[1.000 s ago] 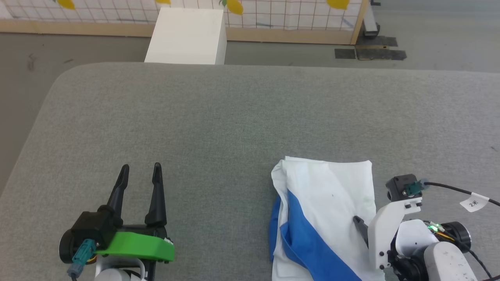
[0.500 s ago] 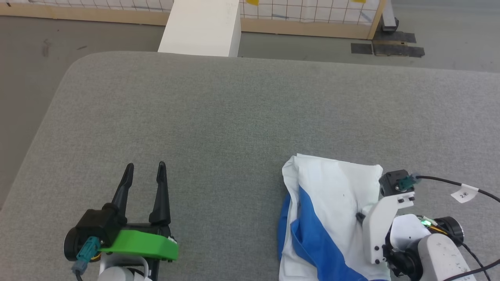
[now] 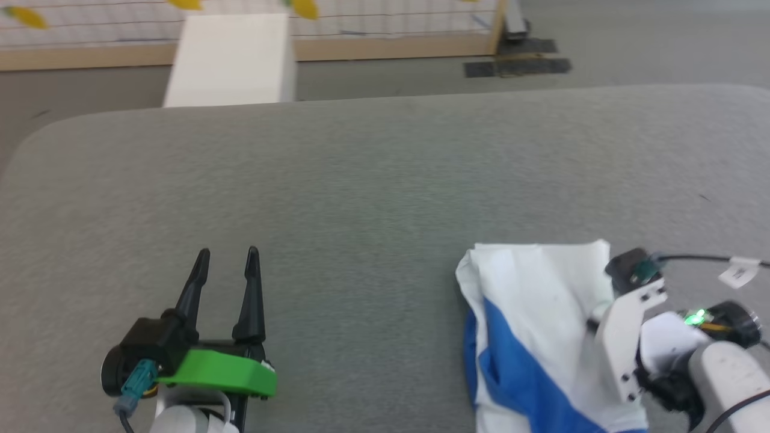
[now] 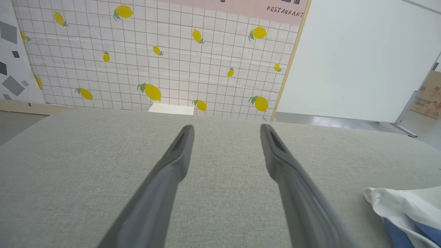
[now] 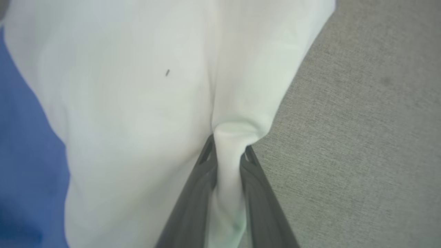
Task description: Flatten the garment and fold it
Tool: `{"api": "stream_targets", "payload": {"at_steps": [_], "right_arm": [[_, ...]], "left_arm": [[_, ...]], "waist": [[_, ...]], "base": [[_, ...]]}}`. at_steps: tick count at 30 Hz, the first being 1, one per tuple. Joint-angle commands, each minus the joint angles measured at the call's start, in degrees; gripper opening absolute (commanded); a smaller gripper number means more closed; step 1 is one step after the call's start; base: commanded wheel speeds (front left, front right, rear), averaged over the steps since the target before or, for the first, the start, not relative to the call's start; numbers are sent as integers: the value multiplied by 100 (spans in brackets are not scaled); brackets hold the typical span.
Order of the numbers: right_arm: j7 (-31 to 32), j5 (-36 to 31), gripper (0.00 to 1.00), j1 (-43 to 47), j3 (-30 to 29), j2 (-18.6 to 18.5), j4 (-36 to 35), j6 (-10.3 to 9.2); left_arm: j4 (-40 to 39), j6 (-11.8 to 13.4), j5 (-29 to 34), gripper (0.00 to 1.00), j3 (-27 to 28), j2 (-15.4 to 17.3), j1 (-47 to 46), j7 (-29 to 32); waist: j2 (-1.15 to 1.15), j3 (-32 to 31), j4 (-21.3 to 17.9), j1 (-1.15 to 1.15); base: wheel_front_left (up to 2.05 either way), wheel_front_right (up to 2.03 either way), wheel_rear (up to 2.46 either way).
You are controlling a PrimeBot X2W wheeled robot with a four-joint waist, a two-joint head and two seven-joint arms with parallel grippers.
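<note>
Right wrist view looks down on one soft white T-shirt with bright blue sleeves. It lies in a rumpled, partly folded heap on the big grey cloth-covered table, close to the robot on its right side. There is one shirt, one table and two grippers.

The right gripper has its two dark fingers nearly together. A fold of the white cloth is pinched between them. The cloth bunches into a little ridge at the fingertips, close to the shirt's right edge. In the head view the blue part runs like a stripe across the lower left of the heap, with white cloth beside it.

The left gripper is well apart from the shirt, over the bare table on the left. Its two fingers are spread wide and hold nothing.

Behind the table stands one white box on the floor. Behind that is one wall with a grid and yellow lemons.
</note>
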Motion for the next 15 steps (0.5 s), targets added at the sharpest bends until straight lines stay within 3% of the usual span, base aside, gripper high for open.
{"api": "stream_targets", "payload": {"at_steps": [1, 8, 15], "right_arm": [[19, 97, 0, -185, -41, -91, -36, -12], [-97, 161, 0, -870, -267, -650, 208, -12], [-389, 111, 0, -1682, -535, -1229, 702, -12]], "left_arm": [[10, -45, 32, 100, -7, -3, -169, -26], [-31, -38, 151, 100, -51, 61, -599, -26], [-298, 33, 292, 100, -31, 239, -1006, 70]], "waist": [[0, 286, -871, 0], [0, 939, -1366, 0], [0, 1822, -1239, 0]], "base": [[0, 0, 0], [0, 0, 0], [0, 0, 0]]}}
